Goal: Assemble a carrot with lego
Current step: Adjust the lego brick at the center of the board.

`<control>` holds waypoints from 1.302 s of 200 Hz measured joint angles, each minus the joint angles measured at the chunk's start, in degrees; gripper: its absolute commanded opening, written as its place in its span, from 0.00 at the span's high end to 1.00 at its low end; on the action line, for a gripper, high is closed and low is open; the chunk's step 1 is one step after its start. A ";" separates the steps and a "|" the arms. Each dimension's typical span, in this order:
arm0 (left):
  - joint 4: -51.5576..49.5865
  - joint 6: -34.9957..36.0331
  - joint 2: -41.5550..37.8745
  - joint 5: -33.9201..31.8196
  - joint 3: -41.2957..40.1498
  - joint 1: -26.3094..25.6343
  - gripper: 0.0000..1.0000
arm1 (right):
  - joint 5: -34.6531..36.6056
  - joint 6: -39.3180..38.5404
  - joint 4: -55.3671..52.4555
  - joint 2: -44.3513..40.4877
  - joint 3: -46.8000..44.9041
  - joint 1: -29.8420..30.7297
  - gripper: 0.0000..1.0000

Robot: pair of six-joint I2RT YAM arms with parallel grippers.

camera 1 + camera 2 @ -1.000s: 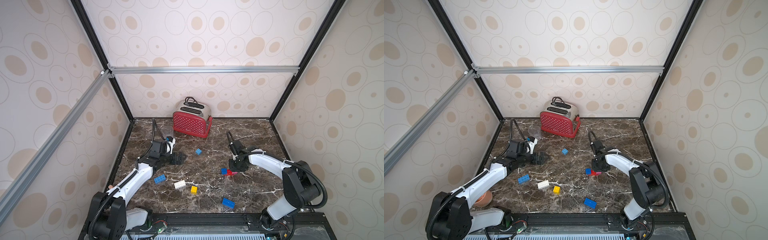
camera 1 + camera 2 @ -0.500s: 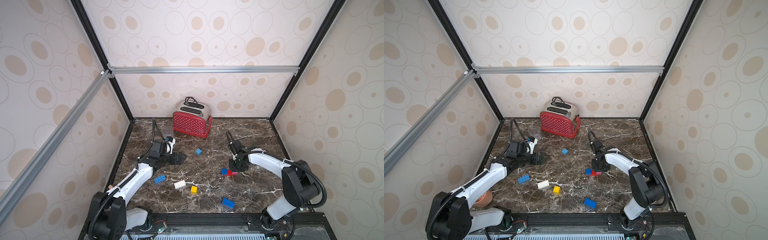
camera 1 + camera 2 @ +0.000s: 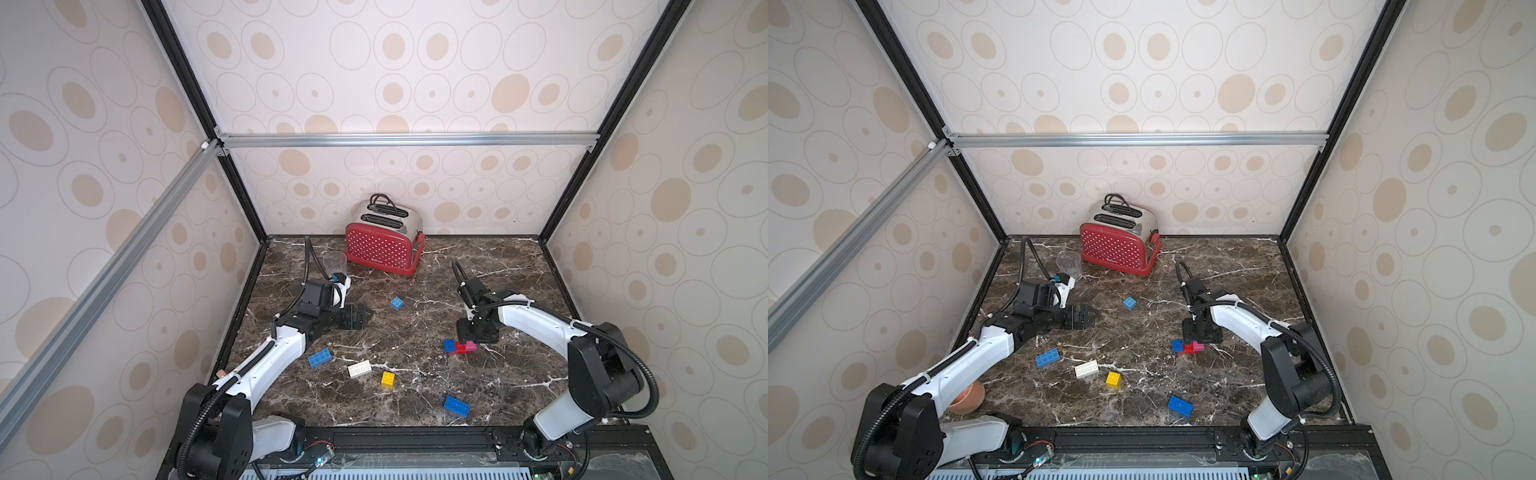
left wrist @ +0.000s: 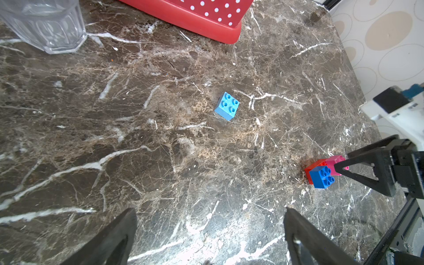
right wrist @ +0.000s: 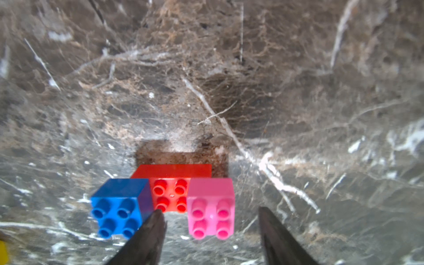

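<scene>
The started carrot (image 3: 459, 346) lies on the marble table (image 3: 415, 332): a red brick (image 5: 171, 171) with a small blue brick (image 5: 119, 206) and a pink brick (image 5: 211, 206) on top. My right gripper (image 5: 209, 209) stands open just behind it. Its fingers (image 5: 153, 231) flank the pink brick without touching it. Both top views show the right gripper (image 3: 1200, 332) beside the carrot (image 3: 1187, 346). Loose lego lies around: a light blue brick (image 3: 397, 303), a blue one (image 3: 320, 358), a white one (image 3: 360, 369), a yellow one (image 3: 388, 379) and another blue one (image 3: 456, 406). My left gripper (image 3: 361, 318) hangs open and empty, left of the light blue brick (image 4: 227, 106).
A red dotted toaster (image 3: 384, 245) stands at the back wall, with a clear glass (image 3: 335, 262) to its left. A terracotta bowl (image 3: 967, 397) sits by the left arm's base. Patterned walls close in the table on three sides.
My right gripper's jaws have opened and let go of the joined bricks, which stay on the table. The left arm has not moved.
</scene>
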 measured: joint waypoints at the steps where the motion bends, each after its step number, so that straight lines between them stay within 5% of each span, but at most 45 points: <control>1: -0.02 0.00 0.00 0.00 0.00 0.00 0.01 | 0.02 -0.52 -0.13 -0.24 -0.11 0.11 0.12; 29: -0.02 -0.02 -0.02 -0.02 0.00 0.00 0.01 | 2.29 -2.54 -0.52 -6.05 -2.36 3.61 0.00; 115: -0.02 -0.02 -0.44 -0.20 0.00 0.00 0.01 | 12.85 -11.61 -0.90 -5.20 -3.48 15.02 0.01; 165: -0.09 0.02 -0.96 -0.46 0.00 0.00 0.01 | 18.71 -17.53 -1.20 3.58 -1.70 17.46 0.01; 260: -0.13 0.04 -1.22 -1.29 0.00 0.00 0.01 | 24.17 -21.27 4.44 6.95 -1.77 16.44 0.01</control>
